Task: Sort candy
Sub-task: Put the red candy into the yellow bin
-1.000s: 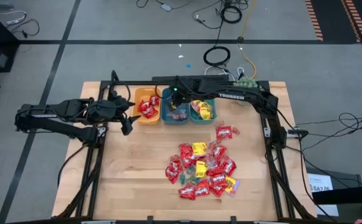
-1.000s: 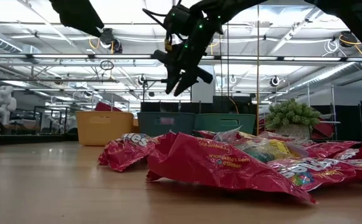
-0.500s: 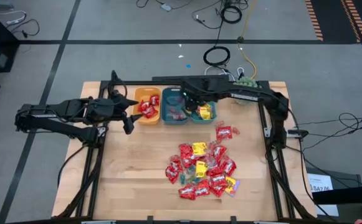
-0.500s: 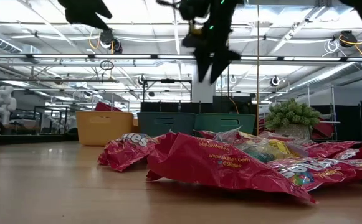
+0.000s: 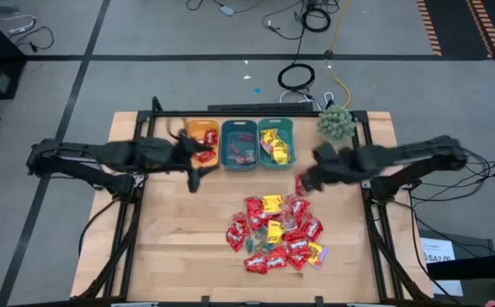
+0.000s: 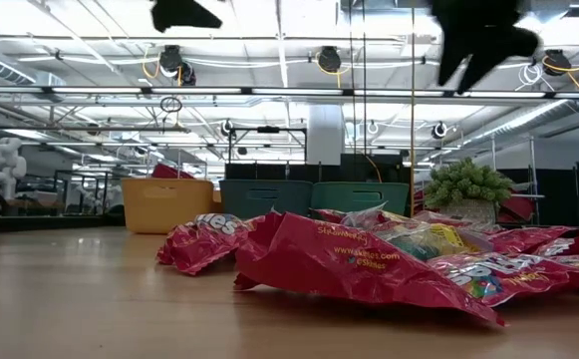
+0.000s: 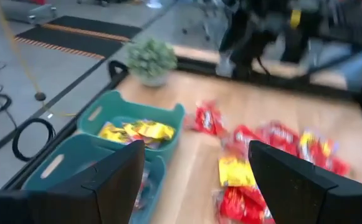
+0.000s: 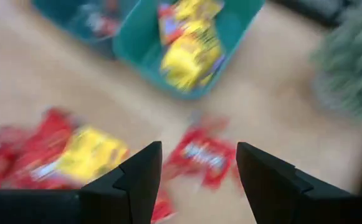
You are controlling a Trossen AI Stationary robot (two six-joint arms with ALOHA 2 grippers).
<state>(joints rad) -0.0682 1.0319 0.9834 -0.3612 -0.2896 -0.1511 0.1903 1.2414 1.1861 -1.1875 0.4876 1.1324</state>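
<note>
High view: the candy [image 5: 276, 232] lies as a loose heap of shiny red packets with a few yellow ones, in the lower centre of the frame, with one red packet [image 5: 302, 184] lying apart above the heap, toward the bins. More candy sits in three bins at the upper centre: red packets in the orange bin [image 5: 203, 132], small mixed pieces in the blue bin [image 5: 239, 129], yellow packets in the teal bin [image 5: 276, 127]. All rest on a light wooden table [image 5: 179, 247] framed by dark rails, with a green spiky plant [image 5: 336, 122] at its upper right corner and a grey floor with cables beyond. Low view shows a hall with ceiling lights and trusses behind the table. The left gripper [image 5: 192, 167] hangs over the front of the orange bin; in the left wrist view its fingers [image 7: 115, 180] stand wide apart and hold nothing. The right gripper [image 5: 305, 178] hangs over the lone red packet; in the right wrist view its fingers [image 8: 137, 180] are spread and empty.
</note>
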